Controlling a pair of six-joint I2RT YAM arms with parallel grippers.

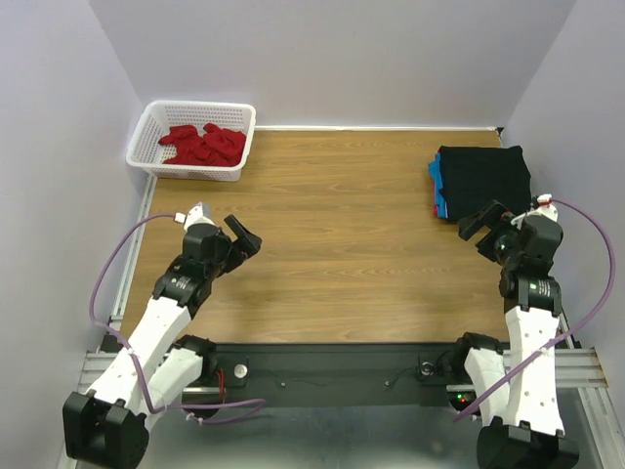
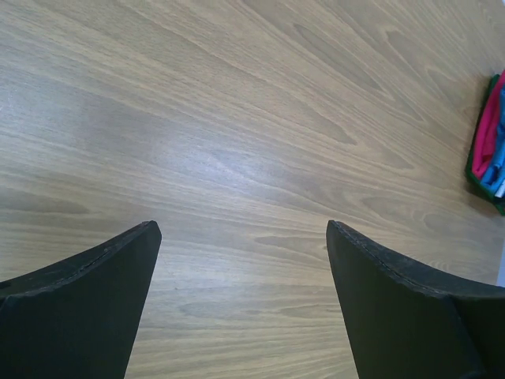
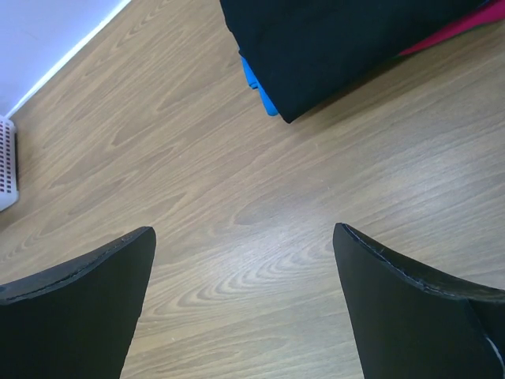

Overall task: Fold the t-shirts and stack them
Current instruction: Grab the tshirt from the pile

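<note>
A crumpled bright red t-shirt (image 1: 203, 144) lies inside the white lattice basket (image 1: 146, 127) at the far left. At the far right a stack of folded t-shirts (image 1: 483, 177) rests on the table, black on top (image 3: 339, 43), with blue (image 3: 254, 79) and pink-red (image 3: 450, 35) edges showing beneath. The same stack shows at the right edge of the left wrist view (image 2: 491, 142). My left gripper (image 1: 244, 237) hangs open over bare wood (image 2: 241, 229), holding nothing. My right gripper (image 1: 483, 228) is open too, just in front of the stack, with only wood between its fingers (image 3: 245, 233).
The wooden table (image 1: 342, 244) spans the view, bounded by grey walls behind and on both sides. A black rail with cables (image 1: 332, 366) runs along the near edge between the arm bases. A corner of the basket (image 3: 6, 162) appears at the left of the right wrist view.
</note>
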